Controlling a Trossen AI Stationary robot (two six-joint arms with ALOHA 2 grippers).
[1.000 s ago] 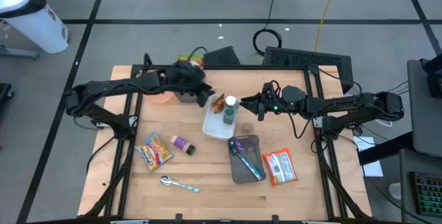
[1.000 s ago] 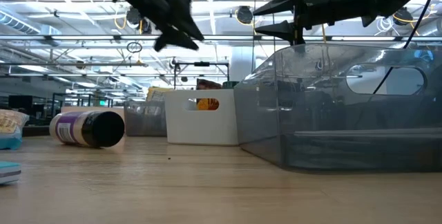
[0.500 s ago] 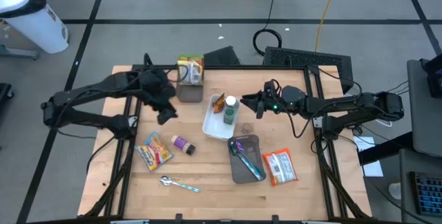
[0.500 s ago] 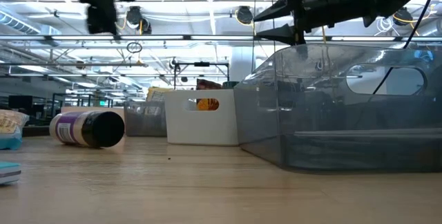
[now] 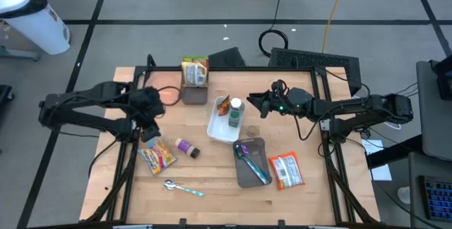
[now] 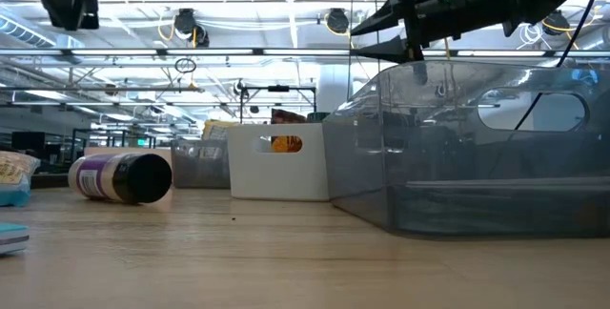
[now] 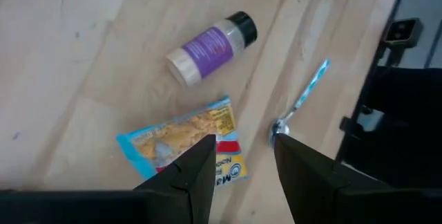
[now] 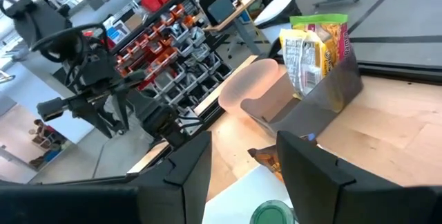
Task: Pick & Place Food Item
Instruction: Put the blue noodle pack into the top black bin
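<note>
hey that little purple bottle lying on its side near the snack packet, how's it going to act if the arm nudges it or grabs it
The purple bottle lies on its side on the wooden table, so a nudge would probably roll it. Its round, smooth-looking body may slip between fingers. It looks small and is likely light, so it could skid away rather than stay put.

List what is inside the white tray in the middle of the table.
The white tray holds a bottle with a green cap and an orange-brown packet beside it. Whatever lies under those two is covered; the low view shows only the tray's side.
</note>
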